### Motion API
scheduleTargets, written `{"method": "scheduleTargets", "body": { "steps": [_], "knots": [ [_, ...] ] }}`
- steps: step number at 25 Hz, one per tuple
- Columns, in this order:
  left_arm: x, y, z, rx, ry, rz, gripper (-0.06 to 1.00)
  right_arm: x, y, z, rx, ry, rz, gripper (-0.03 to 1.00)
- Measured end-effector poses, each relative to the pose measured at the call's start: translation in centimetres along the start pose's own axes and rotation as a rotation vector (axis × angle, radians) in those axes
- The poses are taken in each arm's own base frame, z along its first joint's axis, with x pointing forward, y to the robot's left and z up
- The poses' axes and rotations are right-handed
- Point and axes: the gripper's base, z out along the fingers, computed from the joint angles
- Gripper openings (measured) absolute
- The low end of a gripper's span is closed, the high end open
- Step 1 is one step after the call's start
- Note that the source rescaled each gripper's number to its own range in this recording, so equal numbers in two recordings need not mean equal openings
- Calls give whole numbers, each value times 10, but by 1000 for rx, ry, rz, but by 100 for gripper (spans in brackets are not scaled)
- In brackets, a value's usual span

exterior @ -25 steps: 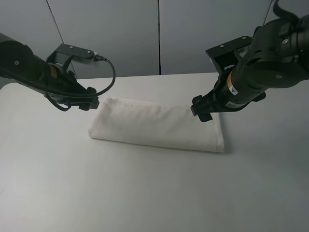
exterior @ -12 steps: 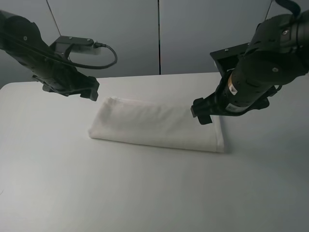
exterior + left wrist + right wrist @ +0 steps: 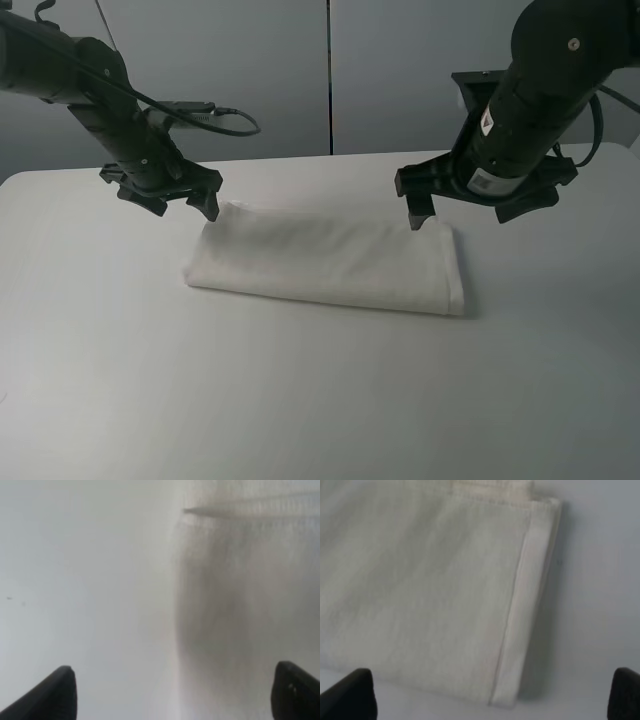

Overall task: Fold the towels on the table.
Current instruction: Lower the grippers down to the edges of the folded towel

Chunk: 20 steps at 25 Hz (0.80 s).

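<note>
Fingers (image 3: 347,695) of your right gripper (image 3: 465,203) are spread wide with nothing between them, and the fingers (image 3: 55,695) of your left gripper (image 3: 180,200) are just as released and empty.

Below and around both pairs lies the table (image 3: 300,400), bare white on every side. The towel (image 3: 330,260) rests flat on it as a long, narrow band running from one pair of fingers to the other. Your left fingers hang at its one end corner, your right fingers over the opposite end. Whether any fingertip touches the cloth, I cannot tell.

Judging by that shape and the doubled layers at the end under your right fingers, a lengthwise fold looks done. What seems left is to bring one short end over to the other, and perhaps one more fold after that.

The woven border band (image 3: 530,605) runs along the short end between your right fingertips, edges lying fairly even. The towel's end edge (image 3: 177,605) passes between your left fingertips.

Nothing lies on the table near either gripper to block a grasp. Only the cable (image 3: 215,115) looping behind your left fingers could snag; keep an eye on it.
</note>
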Motion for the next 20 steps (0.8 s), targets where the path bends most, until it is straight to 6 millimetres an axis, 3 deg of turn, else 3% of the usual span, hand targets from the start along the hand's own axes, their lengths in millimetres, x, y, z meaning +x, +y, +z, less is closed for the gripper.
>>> {"method": "scheduleTargets", "body": {
  "steps": [6,11,20],
  "knots": [
    [-4,2,25,-3,75,3,99,-1,-3,29,20,99,-16,100],
    [-6,6,31,-13,95,6,99,3,0,54,39,168,-23,100],
    [0,9,52,-36,158,30,99,-3,7,77,40,201,-13,100]
  ]
}}
